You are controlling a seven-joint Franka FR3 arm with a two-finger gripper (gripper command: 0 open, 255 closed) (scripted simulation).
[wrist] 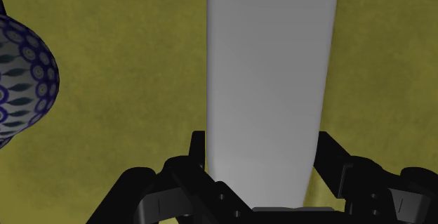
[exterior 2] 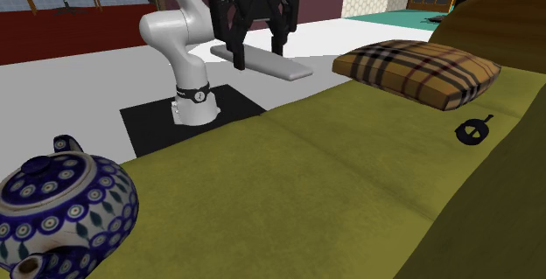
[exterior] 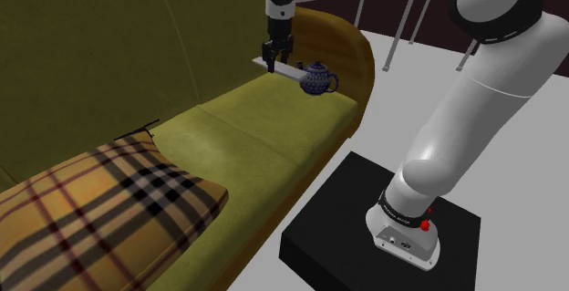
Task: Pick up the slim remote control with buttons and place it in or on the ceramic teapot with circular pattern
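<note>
A slim, plain light-grey remote (exterior: 284, 69) hangs level in the air above the sofa seat, and my black gripper (exterior: 276, 58) is shut on it from above. The second exterior view has the remote (exterior 2: 262, 63) clasped between the fingers (exterior 2: 237, 54) near its middle, well above the cushion. A blue and white teapot (exterior: 317, 79) with circle patterns stands on the seat by the armrest, just beside the remote's end. In the wrist view the remote (wrist: 270, 82) runs out from my gripper (wrist: 260, 187), and the teapot (wrist: 24, 82) lies off to one side of it, below.
The olive sofa seat (exterior: 246, 143) carries a plaid pillow (exterior: 100, 207) at the end away from the teapot. A small black object (exterior 2: 472, 130) lies against the backrest. A curved brown armrest (exterior: 346, 38) rises behind the teapot. My stand (exterior: 383, 234) is beside the sofa.
</note>
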